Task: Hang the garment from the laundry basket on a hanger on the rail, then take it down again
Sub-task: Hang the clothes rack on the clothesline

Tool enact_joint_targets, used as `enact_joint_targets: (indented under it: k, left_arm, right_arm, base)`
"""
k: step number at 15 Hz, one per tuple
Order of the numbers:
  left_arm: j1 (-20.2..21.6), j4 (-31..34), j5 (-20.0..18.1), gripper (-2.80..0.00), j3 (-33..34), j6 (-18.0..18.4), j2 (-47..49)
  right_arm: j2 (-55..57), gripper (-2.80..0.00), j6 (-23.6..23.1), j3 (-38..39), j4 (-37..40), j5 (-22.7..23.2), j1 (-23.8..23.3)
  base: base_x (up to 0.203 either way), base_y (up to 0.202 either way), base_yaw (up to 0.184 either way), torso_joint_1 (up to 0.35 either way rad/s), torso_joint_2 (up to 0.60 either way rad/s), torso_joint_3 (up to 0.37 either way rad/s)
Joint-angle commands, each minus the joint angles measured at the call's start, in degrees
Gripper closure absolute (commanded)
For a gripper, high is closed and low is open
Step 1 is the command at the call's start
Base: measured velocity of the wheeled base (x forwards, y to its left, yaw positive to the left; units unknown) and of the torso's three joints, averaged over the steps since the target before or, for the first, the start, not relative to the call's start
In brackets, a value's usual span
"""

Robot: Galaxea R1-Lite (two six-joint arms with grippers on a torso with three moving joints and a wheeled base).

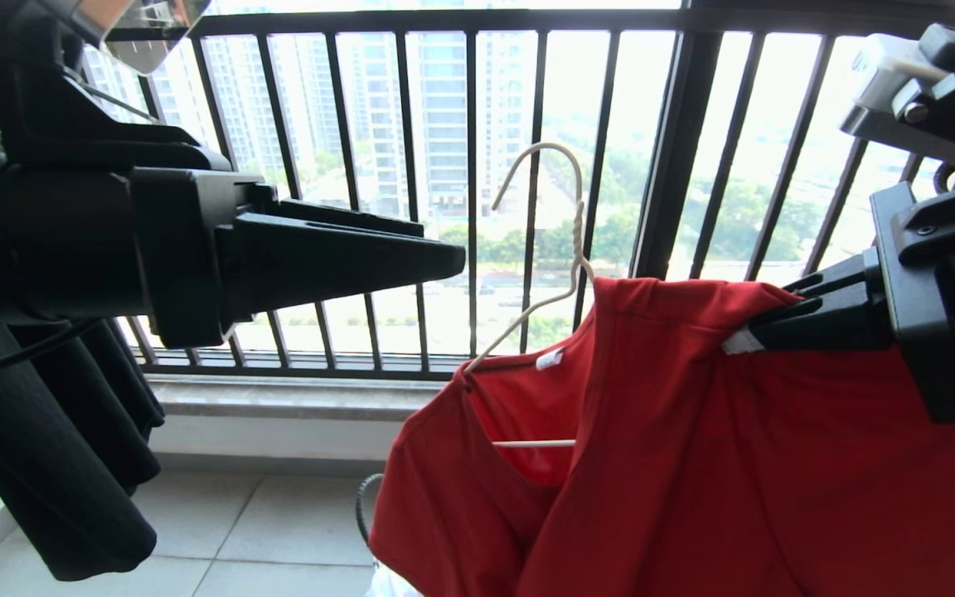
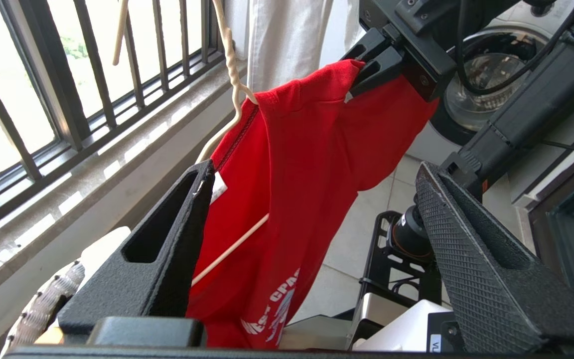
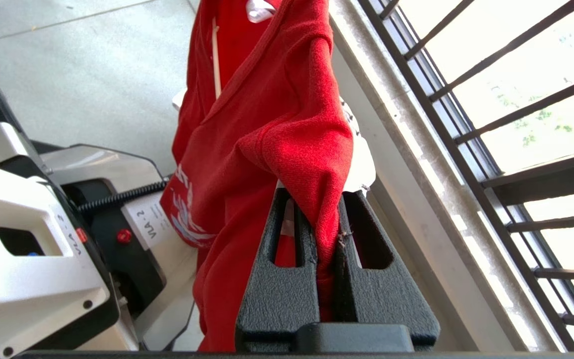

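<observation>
You're not getting the rail in any of these views, and the hook of the hanger (image 1: pixel 545 240) is curling up into open air in front of the balcony railing (image 1: pixel 469 191), resting on nothing you can see. The laundry basket (image 2: pixel 43 304) is barely peeking in at the edge of the left wrist view, mostly blocked by the gripper body. The chest print on the garment (image 1: pixel 693 464) is folded over, so only scraps of white lettering are showing.

Now the claws. Your right gripper (image 3: pixel 327 219) is pinching tight on a bunched fold of the red fabric at the shoulder, and in the head view it's carrying that side of the shirt up high. Your left gripper (image 2: pixel 317 199) is standing wide, nothing clamped between the jaws (one finger (image 2: pixel 182 229) is sitting right against the collar edge near the white neck label; whether it's actually touching, you can't tell).

The hanger is sitting inside the neck opening, its bottom bar crossing behind the collar. A black garment (image 1: pixel 55 431) is hanging at the left of the head view.
</observation>
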Motion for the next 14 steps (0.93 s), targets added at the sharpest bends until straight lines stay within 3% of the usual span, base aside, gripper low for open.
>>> enact_joint_targets:
  k: [1,5,8,9,11,14]
  left_arm:
    - [1.0,0.0,-0.2,-2.80,-0.6,-0.4,-1.4]
    - [2.3,0.0,-0.3,-2.80,-1.0,-0.5,-1.5]
    - [3.5,0.0,-0.2,-2.80,-1.5,-0.7,-1.5]
    - [3.9,0.0,-0.3,0.00,-1.5,-0.7,-1.5]
    - [4.1,0.0,-0.3,0.00,-2.3,-2.0,-1.5]
    - [4.4,0.0,0.5,0.00,-3.5,-4.7,-2.6]
  right_arm:
    - [-0.1,0.00,1.9,0.9,-2.0,0.1,-0.8]
    - [-0.9,0.00,3.6,4.3,-7.2,0.0,-1.1]
    - [-1.0,0.00,7.5,5.8,-11.7,-0.2,-1.3]
    - [-1.4,0.00,7.7,6.1,-12.3,-0.3,-1.4]
    - [-1.7,0.00,7.9,6.2,-13.6,-0.3,-1.6]
    - [-2.6,0.00,11.6,7.1,-17.0,-0.4,-1.8]
  base:
    - [0.000,0.000,0.000,0.000,0.00,0.000]
    - [0.000,0.000,0.000,0.000,0.00,0.000]
    - [0.000,0.000,0.000,0.000,0.00,0.000]
    - [0.000,0.000,0.000,0.000,0.00,0.000]
    - [0.000,0.000,0.000,0.000,0.00,0.000]
    - [0.000,0.000,0.000,0.000,0.00,0.000]
